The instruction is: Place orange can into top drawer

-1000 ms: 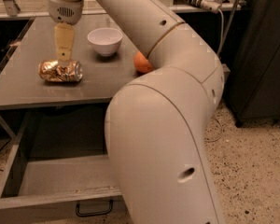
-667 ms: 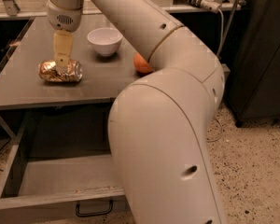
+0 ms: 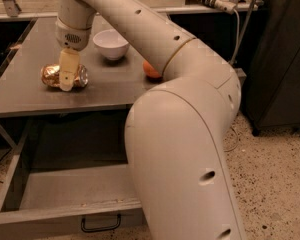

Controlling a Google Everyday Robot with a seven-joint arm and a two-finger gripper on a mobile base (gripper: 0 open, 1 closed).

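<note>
The orange can, shiny gold and dented, lies on its side on the grey tabletop at the left. My gripper hangs at a slant from the arm and sits right at the can, covering its middle. The top drawer stands pulled open below the table's front edge. It is a wide shallow grey tray with a small black handle on its front panel. Nothing lies in the part of the drawer that shows.
A white bowl stands on the table behind the can. A round orange fruit lies to the right, partly hidden by my arm, which fills the middle of the view. A dark cabinet stands at the right.
My gripper has come down from above the can to the can's level. The can, bowl and drawer have not moved.
</note>
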